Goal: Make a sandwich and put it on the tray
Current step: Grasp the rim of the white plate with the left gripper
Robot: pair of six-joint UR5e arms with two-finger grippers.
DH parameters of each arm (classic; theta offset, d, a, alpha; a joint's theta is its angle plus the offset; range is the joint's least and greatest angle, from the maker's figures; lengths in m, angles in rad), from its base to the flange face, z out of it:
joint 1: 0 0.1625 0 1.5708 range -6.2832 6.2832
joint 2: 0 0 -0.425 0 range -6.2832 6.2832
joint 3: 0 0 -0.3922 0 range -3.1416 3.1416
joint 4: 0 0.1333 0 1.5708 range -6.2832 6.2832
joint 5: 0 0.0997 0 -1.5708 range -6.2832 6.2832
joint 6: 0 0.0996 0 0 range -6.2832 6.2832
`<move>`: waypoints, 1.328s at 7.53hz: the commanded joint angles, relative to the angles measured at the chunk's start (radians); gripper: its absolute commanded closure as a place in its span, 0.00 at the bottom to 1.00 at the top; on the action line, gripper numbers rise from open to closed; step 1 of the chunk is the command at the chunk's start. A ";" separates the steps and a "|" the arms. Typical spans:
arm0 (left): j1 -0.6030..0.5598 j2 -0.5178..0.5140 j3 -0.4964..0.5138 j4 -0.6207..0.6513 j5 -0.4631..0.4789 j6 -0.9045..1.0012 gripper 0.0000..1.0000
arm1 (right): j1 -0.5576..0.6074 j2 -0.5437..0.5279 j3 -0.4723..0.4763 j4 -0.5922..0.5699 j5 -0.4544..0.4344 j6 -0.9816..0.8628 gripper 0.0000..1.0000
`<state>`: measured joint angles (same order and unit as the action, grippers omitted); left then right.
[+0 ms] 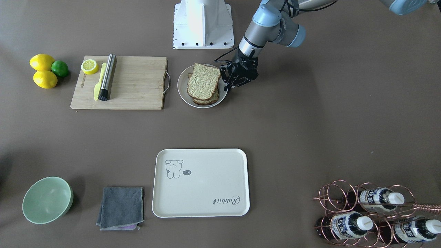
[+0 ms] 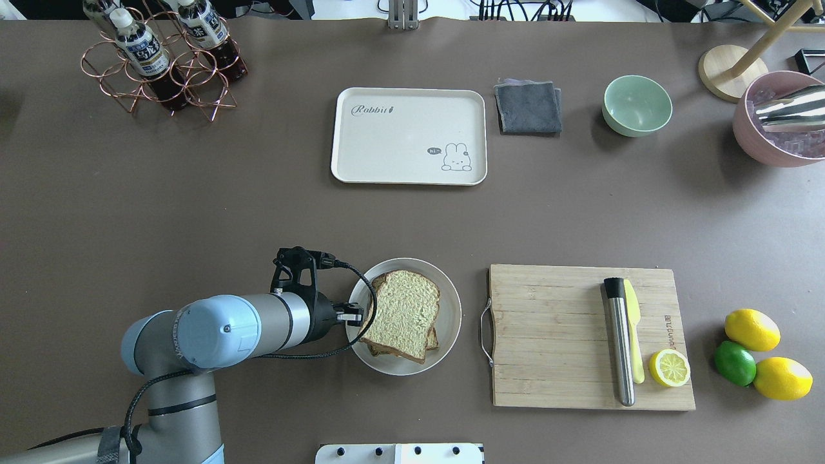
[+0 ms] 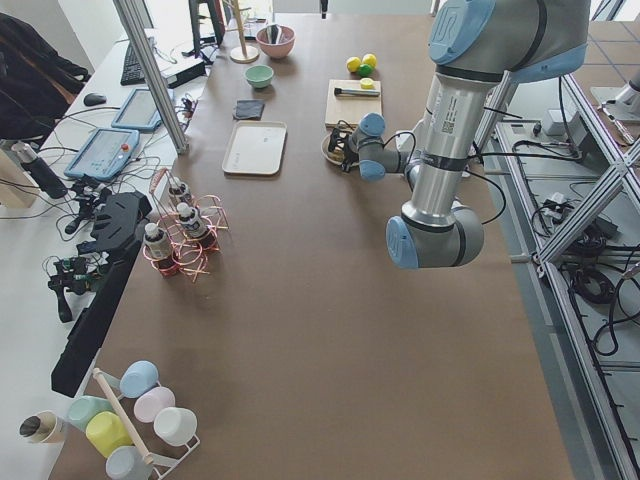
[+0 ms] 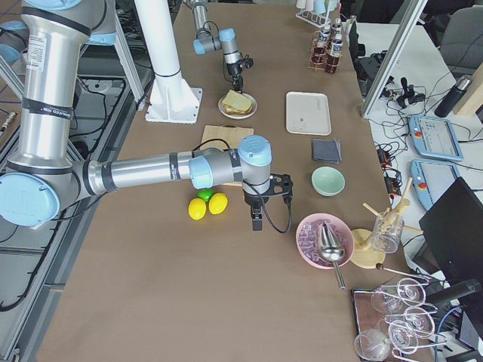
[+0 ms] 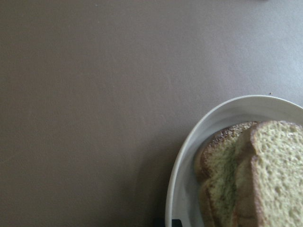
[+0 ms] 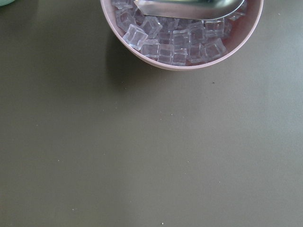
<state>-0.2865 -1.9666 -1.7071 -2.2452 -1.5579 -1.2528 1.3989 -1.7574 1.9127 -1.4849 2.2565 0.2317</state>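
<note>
The sandwich [image 2: 403,312] is two tan, brown-crusted bread slices stacked a little askew on a small white round plate [image 2: 451,303]; no egg shows between them. My left gripper [image 2: 354,316] is at the plate's left rim and looks shut on it. In the left wrist view the plate's rim [image 5: 189,156] runs down to the bottom edge, with the bread [image 5: 265,175] beside it. The cream tray [image 2: 406,138] lies empty further out on the table. My right gripper [image 4: 256,224] hangs over bare table near the lemons, and it is open.
A wooden cutting board [image 2: 554,335] right of the plate holds a metal cylinder, a yellow knife and a lemon half. Two lemons and a lime [image 2: 735,362] lie beyond it. A grey cloth [image 2: 528,106], a green bowl [image 2: 637,105], a bottle rack [image 2: 161,58] and a pink ice bowl [image 6: 189,47] stand along the far side.
</note>
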 commanded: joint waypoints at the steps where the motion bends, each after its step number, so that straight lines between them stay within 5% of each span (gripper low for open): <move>1: -0.020 -0.003 -0.008 0.012 -0.016 0.003 1.00 | 0.002 0.003 -0.001 0.000 0.000 -0.002 0.01; 3: -0.072 -0.002 -0.008 0.019 -0.183 0.001 1.00 | 0.006 0.003 0.000 0.000 0.002 -0.002 0.01; 10: -0.074 -0.051 -0.011 0.001 -0.240 -0.117 1.00 | 0.060 -0.008 -0.003 -0.002 -0.002 -0.051 0.01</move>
<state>-0.3604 -2.0065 -1.7185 -2.2423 -1.7890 -1.3325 1.4400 -1.7608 1.9112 -1.4856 2.2551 0.1971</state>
